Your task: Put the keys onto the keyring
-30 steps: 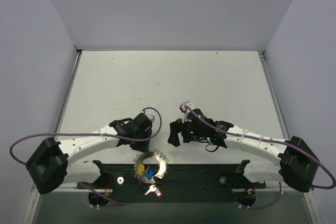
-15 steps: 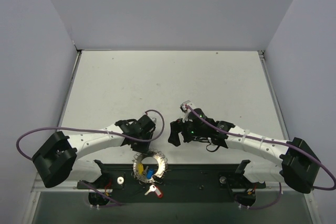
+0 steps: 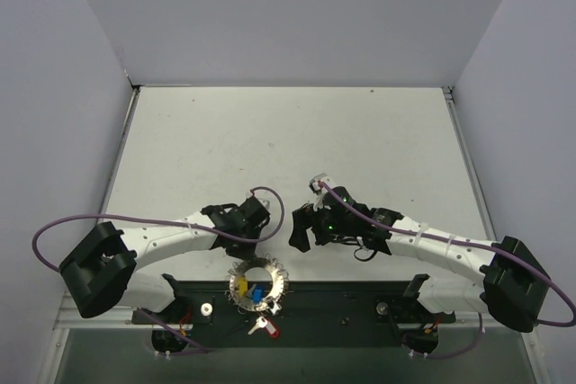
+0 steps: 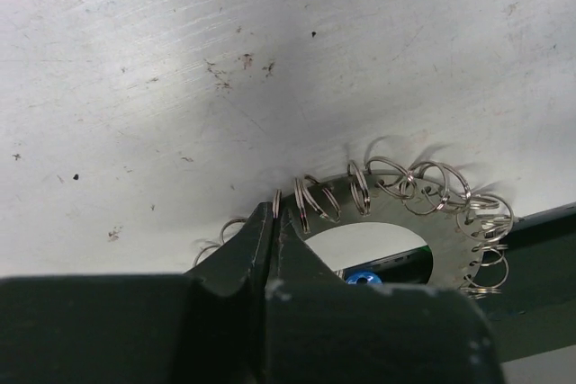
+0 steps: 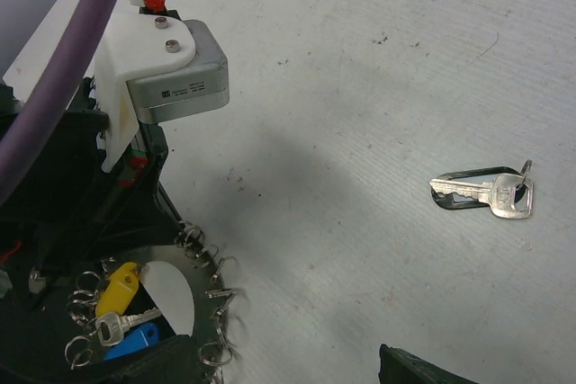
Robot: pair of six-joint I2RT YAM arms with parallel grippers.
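The keyring (image 3: 256,282) lies flat at the near edge of the table (image 3: 297,132), in the middle between the two arm bases, and its near half overlaps the black base plate (image 3: 342,299). It is a silvery disc with small wire loops standing all round its rim. Within its open centre show a yellow key (image 5: 117,287) and a blue key (image 5: 131,344), with a silvery key blade (image 5: 126,323) between them. A red-headed key (image 3: 266,326) lies on the base plate just near of the ring and outside it. The left gripper (image 4: 273,222) is at the ring's far-left rim with its fingers pressed together. Their tips touch the rim right at one small loop (image 4: 276,202), though I cannot tell whether that loop is nipped between them. The rest of the disc curves away beyond the fingertips, and the blue head peeks through the hole. The right gripper (image 3: 302,227) hangs over the table to the far right of the ring, apart from it, with its fingers spread and nothing between them. Both fingers edge into its own wrist view. That view also shows a silvery key (image 5: 486,193) with a small ring and a black tag lying flat on the table, well apart from the ring and from both grippers.
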